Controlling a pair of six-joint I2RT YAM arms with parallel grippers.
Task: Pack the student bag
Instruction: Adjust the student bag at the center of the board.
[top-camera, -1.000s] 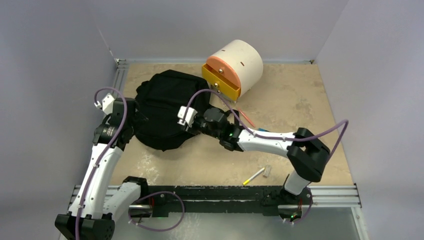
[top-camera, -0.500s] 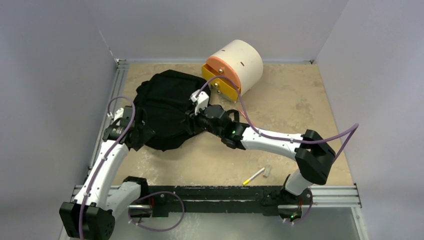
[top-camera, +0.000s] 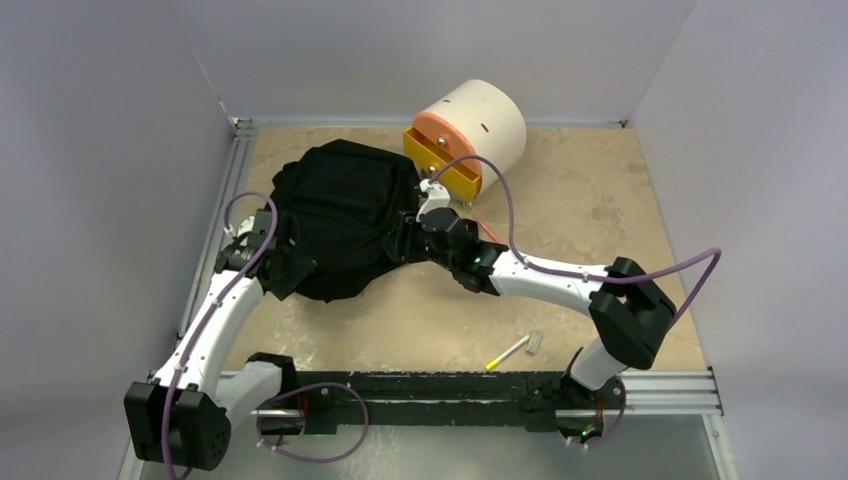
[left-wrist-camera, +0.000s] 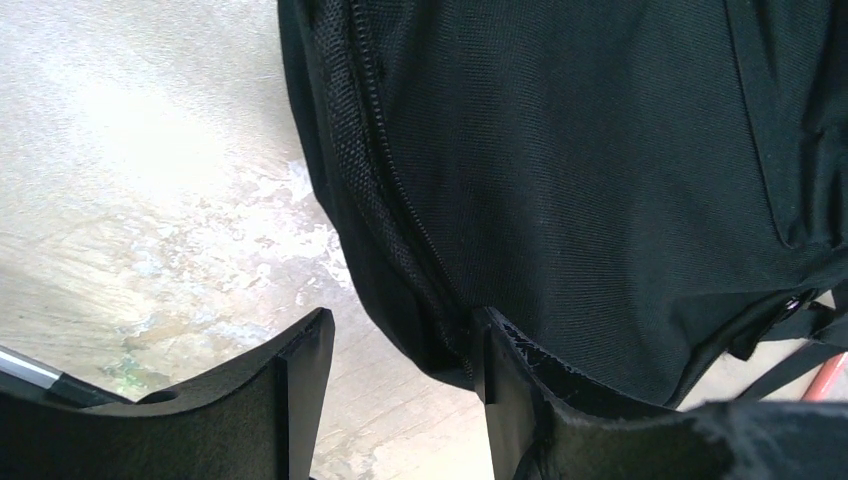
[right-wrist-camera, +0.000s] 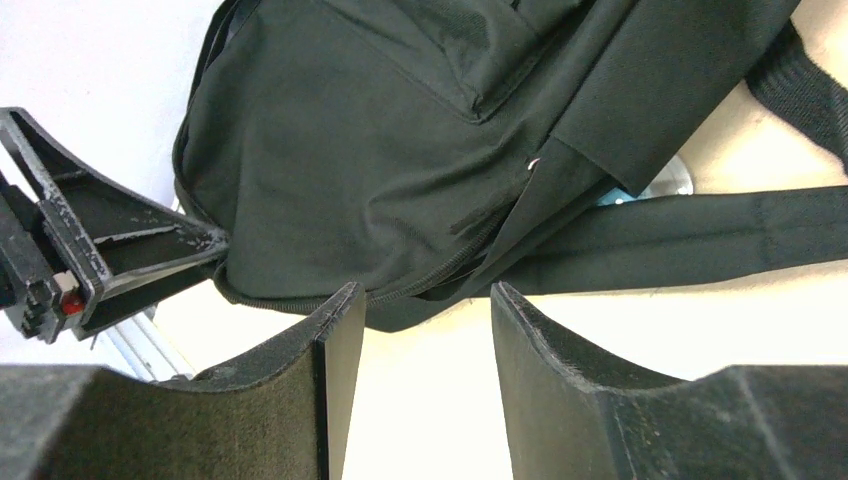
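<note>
Student bag lies flat at the table's 11 o'clock, a gripper on either side.
Left gripper, at its 7 o'clock edge, and right gripper, at 4 o'clock, stand parted, clamping nothing. Only the wrist views show the zip and a strap; the bag's inside is hidden. At 12 o'clock, the drawer box has its drawer out, contents unclear.
</note>
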